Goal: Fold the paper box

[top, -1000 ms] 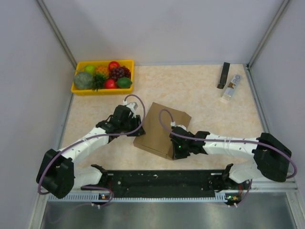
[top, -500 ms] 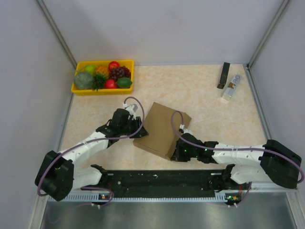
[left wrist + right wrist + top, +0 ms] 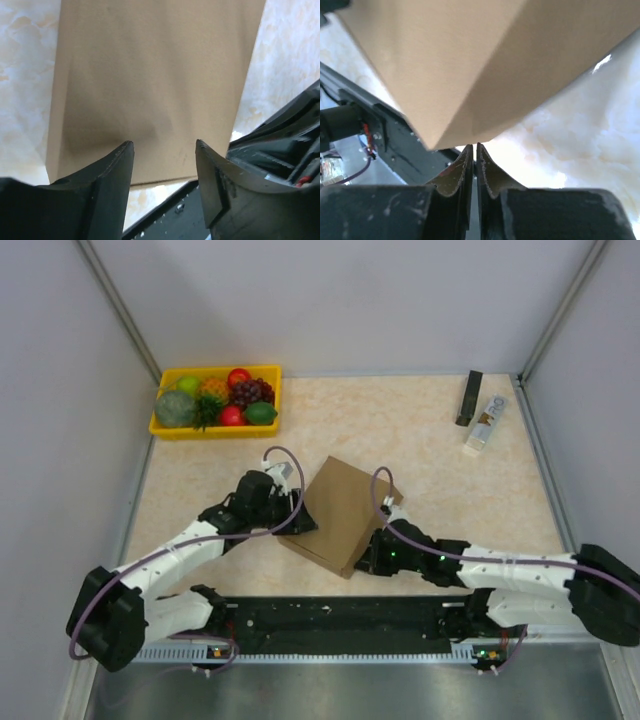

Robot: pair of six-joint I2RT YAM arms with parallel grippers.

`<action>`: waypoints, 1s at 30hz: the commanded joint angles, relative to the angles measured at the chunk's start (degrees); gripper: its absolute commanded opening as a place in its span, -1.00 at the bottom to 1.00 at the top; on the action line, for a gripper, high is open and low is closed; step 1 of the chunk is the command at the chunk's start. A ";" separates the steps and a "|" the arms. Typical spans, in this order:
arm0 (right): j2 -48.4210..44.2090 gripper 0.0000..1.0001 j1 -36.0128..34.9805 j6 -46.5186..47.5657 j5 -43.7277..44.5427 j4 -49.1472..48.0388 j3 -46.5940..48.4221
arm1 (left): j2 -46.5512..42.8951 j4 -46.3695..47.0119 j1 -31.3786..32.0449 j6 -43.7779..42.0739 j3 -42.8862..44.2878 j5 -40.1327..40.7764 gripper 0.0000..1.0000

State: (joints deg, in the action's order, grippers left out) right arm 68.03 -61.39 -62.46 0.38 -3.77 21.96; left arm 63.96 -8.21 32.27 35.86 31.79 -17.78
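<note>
The paper box [image 3: 342, 505] is a closed brown cardboard box lying at an angle in the middle of the table. My left gripper [image 3: 303, 521] is at its left side. In the left wrist view the left gripper [image 3: 163, 146] stands open with nothing between its fingers, and the box's flat face [image 3: 155, 75] fills the view beyond them. My right gripper [image 3: 363, 562] is low at the box's near corner. The right wrist view shows the right gripper [image 3: 474, 146] shut, its tips just under the box's raised corner [image 3: 445, 60], with nothing held.
A yellow tray [image 3: 215, 432] of fruit sits at the back left. A black bar [image 3: 469, 398] and a small white bottle [image 3: 485, 423] lie at the back right. The black base rail [image 3: 340, 615] runs along the near edge, close under the box's near corner.
My right arm has turned, with its gripper still at the box's near corner. My left gripper has moved right against the box and opened wider. The box has turned slightly.
</note>
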 commanded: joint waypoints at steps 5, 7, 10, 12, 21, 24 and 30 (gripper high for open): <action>-15.65 -0.70 19.51 19.16 1.39 34.25 12.93 | 2.20 -16.93 -1.42 -9.74 22.84 3.10 0.41; -13.55 -0.70 29.33 23.67 -0.73 37.95 16.78 | 5.54 -16.84 -2.47 -12.20 26.64 3.98 0.41; -9.16 -0.81 36.93 31.24 -4.07 39.27 22.58 | 13.97 -17.63 -3.53 -15.45 33.93 6.96 0.30; -3.63 -0.95 41.77 35.72 -4.34 39.45 25.58 | 20.65 -18.07 -3.88 -16.78 39.21 9.51 0.25; 19.05 -1.00 43.45 42.42 -9.79 38.75 39.56 | 43.34 -26.50 -5.55 -22.94 58.64 16.38 0.11; 22.74 -1.00 43.37 42.59 -9.96 38.84 42.64 | 45.02 -25.64 -5.47 -23.37 58.47 15.14 0.07; 28.29 -1.00 42.84 41.80 -12.51 39.54 46.59 | 47.39 -24.76 -5.47 -23.46 57.77 11.90 0.09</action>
State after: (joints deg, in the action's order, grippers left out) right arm 94.02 -18.20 -21.41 -10.02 35.53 64.77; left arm 110.74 -33.93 26.81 13.56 87.68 -3.73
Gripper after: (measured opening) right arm 0.003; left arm 0.545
